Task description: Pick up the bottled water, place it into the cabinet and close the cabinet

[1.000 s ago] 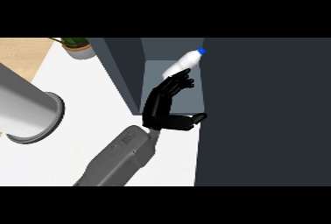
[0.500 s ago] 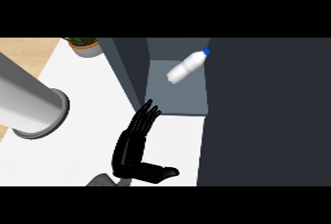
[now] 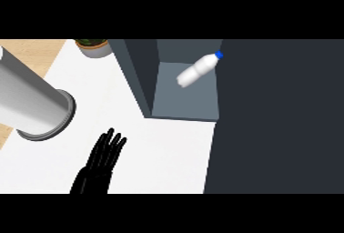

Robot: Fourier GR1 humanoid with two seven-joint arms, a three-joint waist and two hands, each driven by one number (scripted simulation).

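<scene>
Nearest the bottom edge is the left hand (image 3: 99, 164). It's flat open with the fingers straight and close together, pointing away from the robot, and it's got nothing in it. It sits over the white worktop (image 3: 161, 150), down and to the left of the cabinet (image 3: 144, 77) and well apart from it.

A bit further up on the left there's a big grey cylinder standing at the picture's edge. Its flanged end rests on the worktop, toward the cabinet, but there's a wide strip of bare white between them.

Then the cabinet itself. The compartment is open, with a grey-blue floor, a dark wall on its left, and a big dark panel (image 3: 279, 118) filling everything to its right. I can't tell if that panel is the door or the cabinet's body.

The bottled water (image 3: 195, 71) is inside the cabinet, toward the back of the compartment. It's tilted over, with the blue cap up against the dark panel and the base pointing back toward the cabinet's opening.

Furthest off, just beyond the cabinet's left back corner, is a small potted plant (image 3: 94, 46) on the worktop.
</scene>
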